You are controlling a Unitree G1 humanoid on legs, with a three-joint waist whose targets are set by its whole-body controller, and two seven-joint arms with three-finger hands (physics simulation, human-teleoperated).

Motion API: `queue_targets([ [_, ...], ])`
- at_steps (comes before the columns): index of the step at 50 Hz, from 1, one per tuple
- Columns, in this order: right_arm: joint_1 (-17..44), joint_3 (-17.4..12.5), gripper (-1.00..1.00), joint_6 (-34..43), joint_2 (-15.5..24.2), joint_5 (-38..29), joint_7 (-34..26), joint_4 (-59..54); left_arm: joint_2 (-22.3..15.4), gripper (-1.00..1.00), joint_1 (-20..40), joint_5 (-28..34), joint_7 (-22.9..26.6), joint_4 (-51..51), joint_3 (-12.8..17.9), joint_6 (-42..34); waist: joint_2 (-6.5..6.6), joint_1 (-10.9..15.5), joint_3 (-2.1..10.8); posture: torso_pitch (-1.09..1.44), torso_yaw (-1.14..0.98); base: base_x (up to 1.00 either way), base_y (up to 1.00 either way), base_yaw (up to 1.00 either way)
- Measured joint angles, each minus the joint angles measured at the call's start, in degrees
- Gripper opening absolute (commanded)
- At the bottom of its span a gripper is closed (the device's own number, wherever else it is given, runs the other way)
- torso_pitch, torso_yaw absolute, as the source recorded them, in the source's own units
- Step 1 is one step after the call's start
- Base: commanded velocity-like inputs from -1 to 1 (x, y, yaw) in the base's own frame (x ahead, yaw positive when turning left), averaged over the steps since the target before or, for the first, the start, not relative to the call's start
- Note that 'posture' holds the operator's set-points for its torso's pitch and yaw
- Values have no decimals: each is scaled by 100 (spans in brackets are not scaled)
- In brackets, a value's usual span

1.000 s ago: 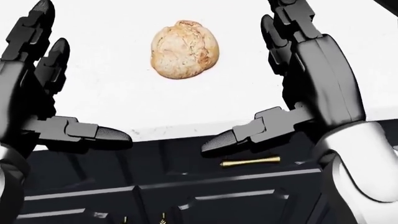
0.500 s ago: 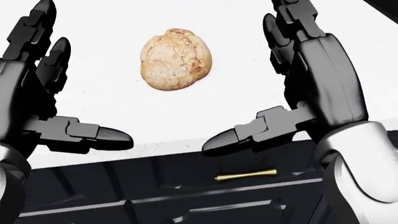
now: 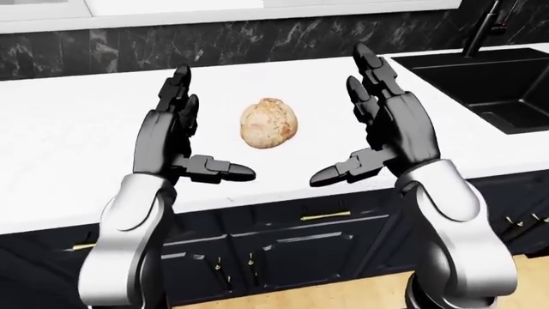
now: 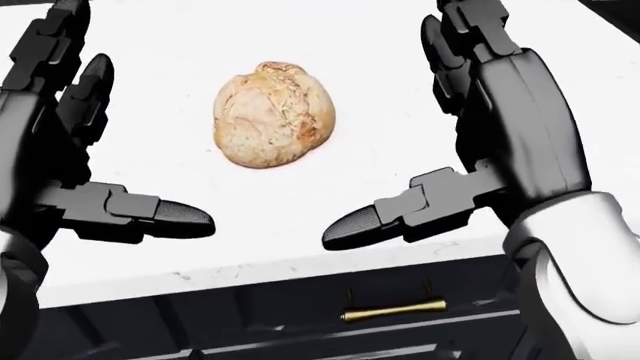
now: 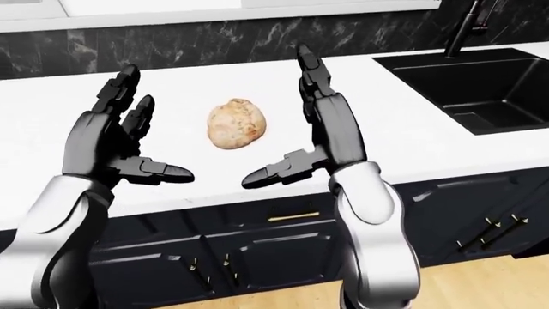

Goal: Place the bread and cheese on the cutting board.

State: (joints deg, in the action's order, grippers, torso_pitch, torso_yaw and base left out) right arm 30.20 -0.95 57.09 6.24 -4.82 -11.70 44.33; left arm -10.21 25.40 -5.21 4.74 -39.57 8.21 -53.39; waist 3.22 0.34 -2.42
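A round, crusty bread loaf [image 4: 273, 124] lies on the white counter [image 3: 69, 129], alone and untouched. My left hand [image 3: 206, 125] hovers to the loaf's left, fingers spread upward and thumb pointing inward, open. My right hand [image 3: 339, 119] mirrors it on the loaf's right, also open, with nothing in it. Both hands sit nearer the counter's lower edge than the loaf, which shows in the gap between them. Neither cheese nor a cutting board appears in any view.
A black sink [image 3: 489, 84] with a dark faucet [image 3: 484, 26] is set into the counter at the right. A dark marble backsplash [image 3: 257, 38] runs along the top. Dark drawers with a brass handle [image 4: 393, 309] sit below the counter edge.
The whole head view has shifted: the loaf and counter edge have slid down and slightly left in the picture, so the camera has moved closer. Both hands keep their open pose.
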Motion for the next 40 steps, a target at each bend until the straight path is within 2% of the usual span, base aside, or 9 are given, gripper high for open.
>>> queue_targets([
  [4, -48, 50, 100, 54, -3, 43, -61, -57, 21, 100, -91, 60, -32, 136, 9, -19, -47, 14, 32, 0, 0, 11, 0, 0],
  [8, -19, -13, 100, -26, -5, 7, -36, 18, 27, 100, -58, 57, -13, 74, -26, 43, -296, 11, 28, 0, 0, 10, 0, 0],
  [11, 27, 8, 100, -42, -15, -10, -21, 41, 32, 100, -34, 60, -7, 30, -22, 81, -600, 20, 77, 0, 0, 10, 0, 0],
  [13, -29, -29, 100, -41, 7, -24, -16, 25, 89, 100, -80, 38, 11, 24, -91, 64, -466, -54, 21, 0, 0, 11, 0, 0],
  [17, -81, -57, 100, 28, 1, -81, 12, -51, 84, 100, -120, -13, 63, 91, -123, 21, -446, -55, 38, 0, 0, 11, 0, 0],
  [24, -45, -24, 100, -102, -34, -62, -11, -15, 62, 100, -83, 44, 23, 49, -71, 130, 107, -65, 35, 0, 0, 10, 0, 0],
  [30, -183, 102, 100, -83, -29, -30, -83, 25, 48, 100, -138, 108, -5, 124, -3, 45, -60, -18, 18, 0, 0, 7, 0, 0],
  [34, -100, 36, 100, -207, -61, -75, -83, 96, 4, 100, -85, 99, 30, 103, 17, 206, -455, 43, 4, 0, 0, 0, 0, 0],
  [40, -211, -21, 100, -151, -49, -112, -57, -68, -219, 100, 19, 45, 195, 460, 142, 38, -290, 5, -8, 0, 0, 0, 0, 0],
])
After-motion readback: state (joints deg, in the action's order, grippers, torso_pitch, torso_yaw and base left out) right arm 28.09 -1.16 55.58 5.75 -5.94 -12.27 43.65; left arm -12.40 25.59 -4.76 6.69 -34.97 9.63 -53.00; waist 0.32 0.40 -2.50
